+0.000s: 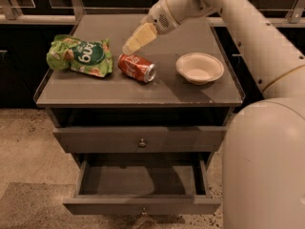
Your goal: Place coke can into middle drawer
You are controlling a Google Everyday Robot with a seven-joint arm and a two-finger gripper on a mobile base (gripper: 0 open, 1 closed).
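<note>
The red coke can (137, 67) lies on its side on the cabinet top (119, 92), between the green crisp bag and the bowl. My gripper (131, 45) hangs just above the can's left end, with its pale fingers pointing down and to the left. It holds nothing. The middle drawer (141, 181) is pulled out below, and the part of its inside that I see is bare. The drawer above it (139, 139) is closed.
A green crisp bag (80, 56) lies at the left of the cabinet top. A white bowl (199, 68) stands at the right. My arm reaches in from the upper right, and its large white body fills the right edge of the view.
</note>
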